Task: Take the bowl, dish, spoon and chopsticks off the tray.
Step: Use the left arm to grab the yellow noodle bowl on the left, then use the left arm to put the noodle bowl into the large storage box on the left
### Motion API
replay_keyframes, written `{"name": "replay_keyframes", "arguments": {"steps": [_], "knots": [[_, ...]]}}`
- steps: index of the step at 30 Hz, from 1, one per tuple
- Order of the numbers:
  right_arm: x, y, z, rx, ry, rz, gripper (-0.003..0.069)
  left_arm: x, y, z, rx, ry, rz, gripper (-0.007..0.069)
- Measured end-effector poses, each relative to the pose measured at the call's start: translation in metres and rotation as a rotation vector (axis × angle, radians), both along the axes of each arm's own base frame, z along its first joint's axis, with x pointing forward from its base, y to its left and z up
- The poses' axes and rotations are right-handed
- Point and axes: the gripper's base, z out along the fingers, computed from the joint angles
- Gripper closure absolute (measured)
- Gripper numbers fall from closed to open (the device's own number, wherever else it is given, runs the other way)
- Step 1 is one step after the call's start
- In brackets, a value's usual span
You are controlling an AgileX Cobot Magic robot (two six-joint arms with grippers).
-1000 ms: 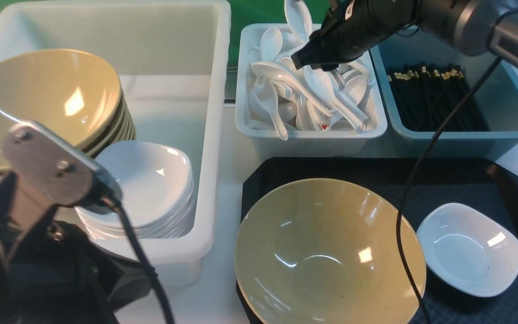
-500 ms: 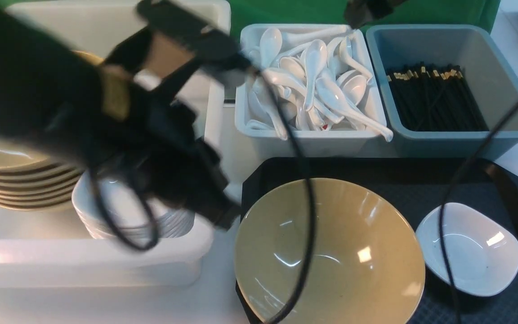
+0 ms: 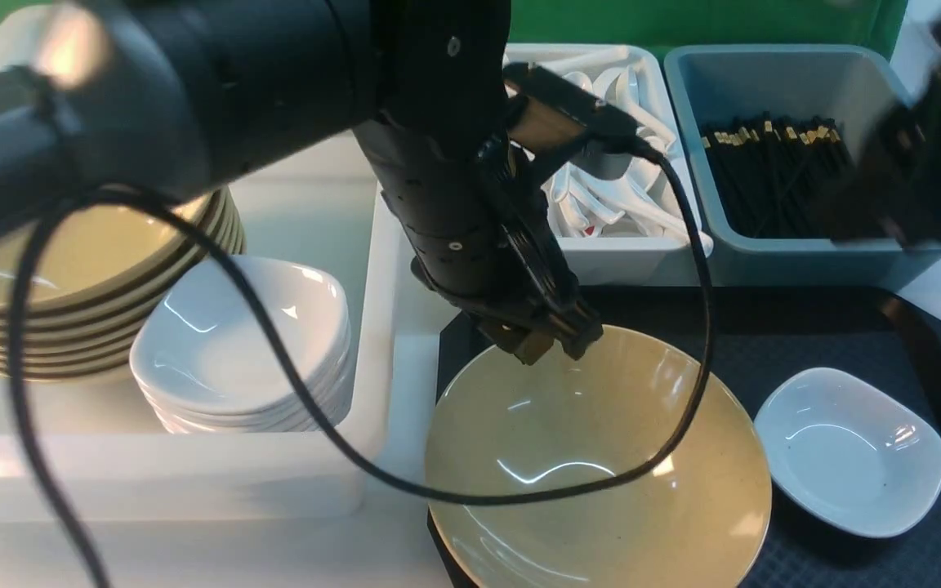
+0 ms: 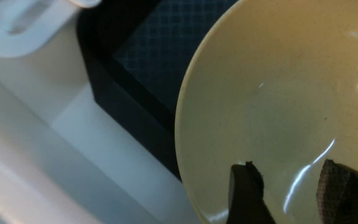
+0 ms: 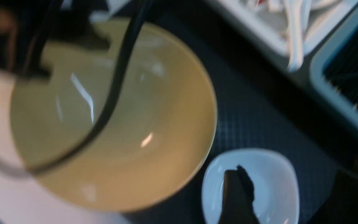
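I hold the left gripper (image 3: 554,345), jaws apart, over the far rim of the bowl (image 3: 585,539) ready to pinch it, and the right gripper (image 5: 289,174), also spread, above the dish (image 3: 850,453).

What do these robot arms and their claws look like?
The left arm is a thick, glossy black tube, trailing a thin black cable. The left gripper has two dark, rough-padded fingers. The right arm shows only as a dark blur.

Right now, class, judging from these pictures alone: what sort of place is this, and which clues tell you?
Probably a canteen-style dish-return station: a black tray carries a bowl and a dish, and beside it stacked bowls, spoons and chopsticks lie sorted in separate bins.
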Motion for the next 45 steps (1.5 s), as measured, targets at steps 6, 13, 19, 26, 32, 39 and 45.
{"name": "replay_keyframes", "arguments": {"steps": [6,13,19,26,32,39,45], "knots": [[-0.042,-0.021,-0.02,-0.002,0.024,-0.019,0.0242,0.033,0.014,-0.021,-0.068,0.047,0.09,0.0349],[-0.064,-0.033,-0.018,0.029,-0.015,-0.033,0.0242,0.046,0.01,-0.038,-0.071,0.05,0.107,0.0348],[-0.065,-0.033,-0.019,0.036,-0.011,-0.046,0.0242,0.055,0.004,-0.063,-0.033,0.073,0.103,0.0348],[-0.065,-0.033,-0.019,0.035,-0.011,-0.047,0.0242,0.06,-0.005,-0.091,-0.014,0.116,0.102,0.0348],[-0.065,-0.033,-0.018,0.035,-0.013,-0.047,0.0242,0.053,-0.014,-0.095,0.023,0.102,0.057,0.0393],[-0.065,-0.033,-0.018,0.036,-0.016,-0.047,0.0243,0.034,-0.031,-0.076,0.051,0.085,-0.016,0.0575],[-0.064,-0.033,-0.018,0.038,-0.024,-0.047,0.0251,0.027,-0.008,-0.007,-0.049,0.008,0.002,0.0616]]}}
